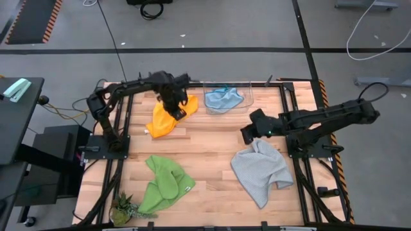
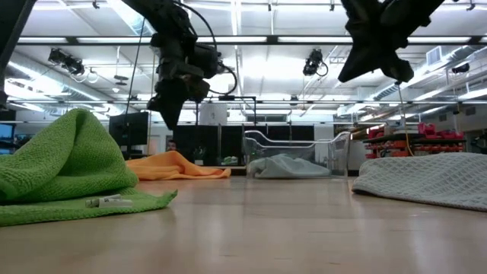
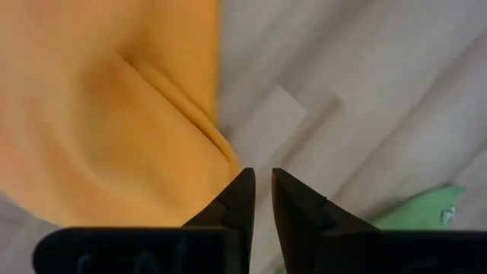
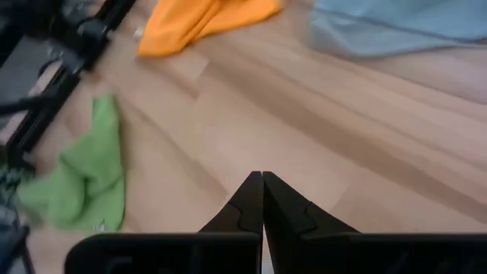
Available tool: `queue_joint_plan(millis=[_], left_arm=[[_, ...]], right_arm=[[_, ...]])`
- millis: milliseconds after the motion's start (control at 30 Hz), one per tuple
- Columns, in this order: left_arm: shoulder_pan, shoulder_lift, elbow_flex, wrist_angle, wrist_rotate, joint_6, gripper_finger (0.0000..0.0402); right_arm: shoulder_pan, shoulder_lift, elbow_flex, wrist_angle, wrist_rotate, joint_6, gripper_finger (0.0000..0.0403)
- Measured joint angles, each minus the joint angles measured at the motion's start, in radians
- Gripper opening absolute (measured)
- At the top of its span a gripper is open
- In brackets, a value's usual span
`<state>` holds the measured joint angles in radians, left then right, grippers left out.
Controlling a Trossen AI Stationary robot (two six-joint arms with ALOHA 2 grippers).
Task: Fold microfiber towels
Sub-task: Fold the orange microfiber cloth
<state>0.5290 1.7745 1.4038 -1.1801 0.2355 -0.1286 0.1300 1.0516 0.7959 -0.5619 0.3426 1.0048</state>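
While your left gripper [image 3: 257, 199] hangs over the near edge of the yellow-orange towel [image 1: 168, 117], its fingers stand slightly parted with nothing between them, so you are not holding this cloth. It lies crumpled at the far left of the table [image 1: 212, 160], with the light blue towel [image 1: 223, 98] just beside it in a clear tray [image 1: 247, 102]. Your right gripper [image 4: 262, 199] is pinched closed and empty, raised above bare wood just beside the light grey towel [image 1: 260, 172]. The bright green towel [image 1: 164, 184] sits bunched at the near left. None looks folded yet. Next, you likely need to move your left gripper on to the green towel.
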Motion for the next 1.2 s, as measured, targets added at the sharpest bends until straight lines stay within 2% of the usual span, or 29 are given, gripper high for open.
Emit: queue_joint_plan(millis=[200, 367, 500, 933, 1200], left_arm=[[-0.17, -0.004, -0.055, 0.031, -0.034, -0.221, 0.0053], [-0.322, -0.004, -0.058, 0.128, -0.132, -0.441, 0.0045], [-0.438, -0.004, -0.056, 0.171, -0.196, -0.586, 0.004], [-0.752, -0.02, -0.055, 0.159, -0.559, -0.954, 0.0041], [-0.882, -0.145, -0.055, 0.018, -0.796, -1.185, 0.0028]], right_arm=[[0.078, -0.003, 0.0, -0.016, 0.0, -0.108, 0.0011], [0.129, -0.003, 0.0, -0.027, 0.0, -0.267, 0.0011], [0.138, -0.003, 0.0, -0.029, 0.0, -0.308, 0.0011], [0.137, -0.003, 0.0, -0.028, 0.0, -0.272, 0.0011], [0.137, -0.003, 0.001, 0.0, 0.0, -0.271, 0.0011]])
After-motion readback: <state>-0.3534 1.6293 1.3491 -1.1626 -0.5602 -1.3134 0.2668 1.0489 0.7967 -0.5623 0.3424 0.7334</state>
